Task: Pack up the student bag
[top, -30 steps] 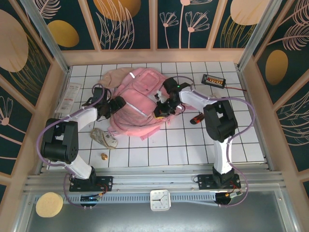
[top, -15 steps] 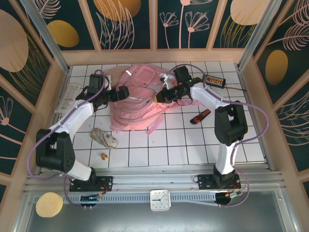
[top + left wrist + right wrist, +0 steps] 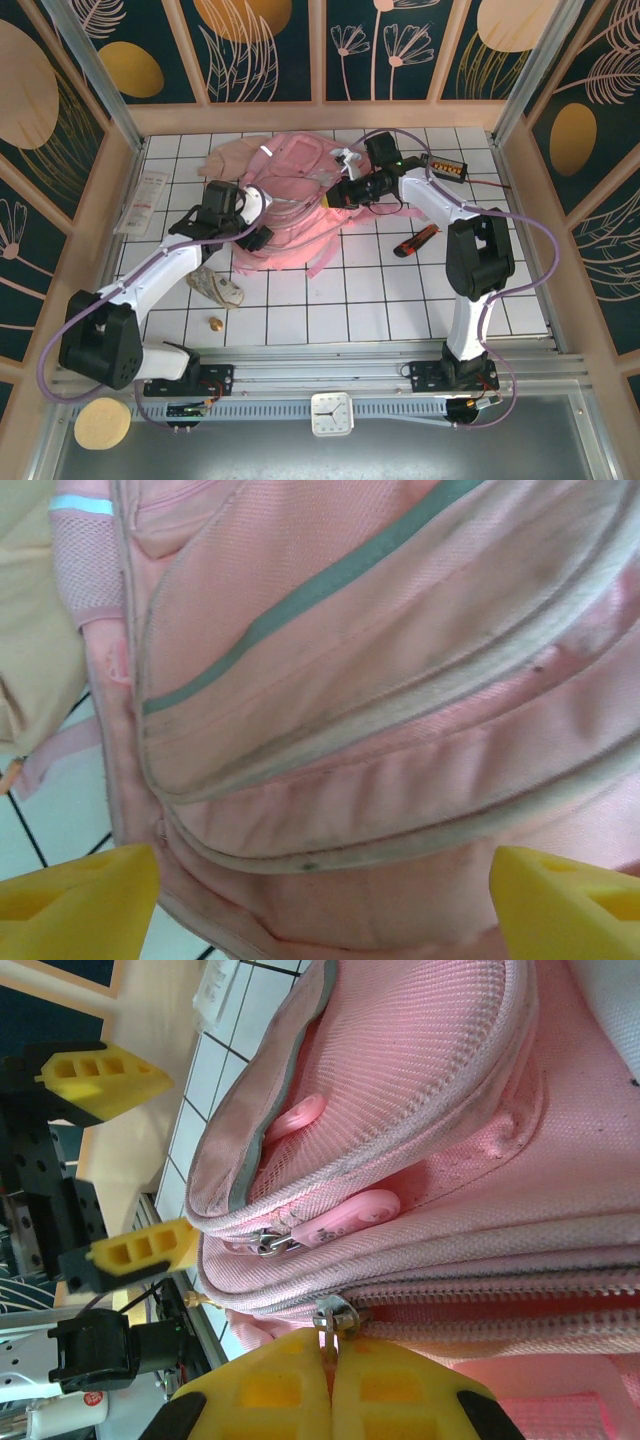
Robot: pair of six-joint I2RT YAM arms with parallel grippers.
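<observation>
Two grippers meet at the student bag (image 3: 290, 200), which lies rumpled toward the far edge of the white tiled table (image 3: 380, 300), partly over a beige cloth (image 3: 228, 158). We see the right gripper (image 3: 337, 197) at the side of the bag nearest the right arm. In its wrist view the yellow fingertips (image 3: 275, 1385) are clenched together on a small metal zipper pull (image 3: 326, 1322), just below two pink rubber pull tabs (image 3: 345, 1218) on the bag.

The left gripper (image 3: 260, 238) sits at the bag's opposite, nearer corner, released, its jaws spread wide. Its wrist view shows the bag's front panel and a grey reflective strip (image 3: 300, 590) ahead of them. We cannot tell whether the fingers touch the fabric.

On the left arm's side of the bag lies a clear packet (image 3: 143, 200) with red print too small for us to read. On the right arm's side are a black device (image 3: 443, 167) with an orange display, its digits unreadable, and a red-and-black pen-like tool (image 3: 415, 240). Just on the near side of the bag lie a crumpled wad (image 3: 215, 287) and a small golden object (image 3: 215, 323). Well nearer than the bag, a white square clock (image 3: 331, 413) rests by the rail.
</observation>
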